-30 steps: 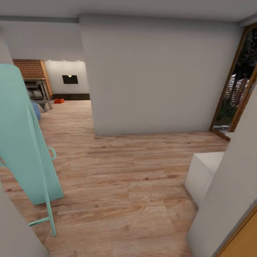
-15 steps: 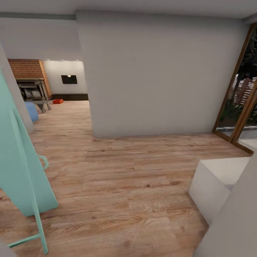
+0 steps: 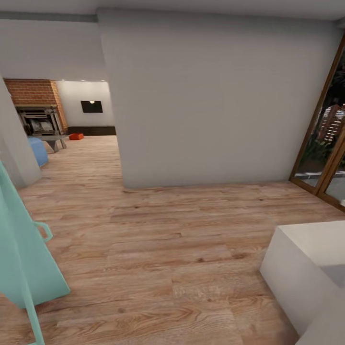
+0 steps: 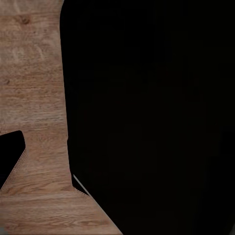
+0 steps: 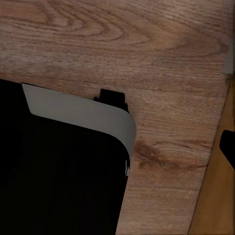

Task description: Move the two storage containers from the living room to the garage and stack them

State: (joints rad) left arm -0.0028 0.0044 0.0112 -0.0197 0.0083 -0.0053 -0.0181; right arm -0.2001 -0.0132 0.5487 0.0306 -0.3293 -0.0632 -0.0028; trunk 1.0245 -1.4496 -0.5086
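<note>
Storage container (image 3: 75,136) far off on living room planks by fireplace (image 3: 37,120), jaws' state untellable

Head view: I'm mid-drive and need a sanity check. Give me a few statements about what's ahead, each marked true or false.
1. An orange-red storage container sits on the floor far ahead, near the brick fireplace. True.
2. The floor under the robot is dark grey concrete. False: it is light wood planks.
3. A white wall stands straight ahead, with the opening to the living room at its left. True.
4. A red car is parked at the right. False: at the right is a wood-framed glass door.
5. A turquoise ironing board leans at the near left. True.
</note>
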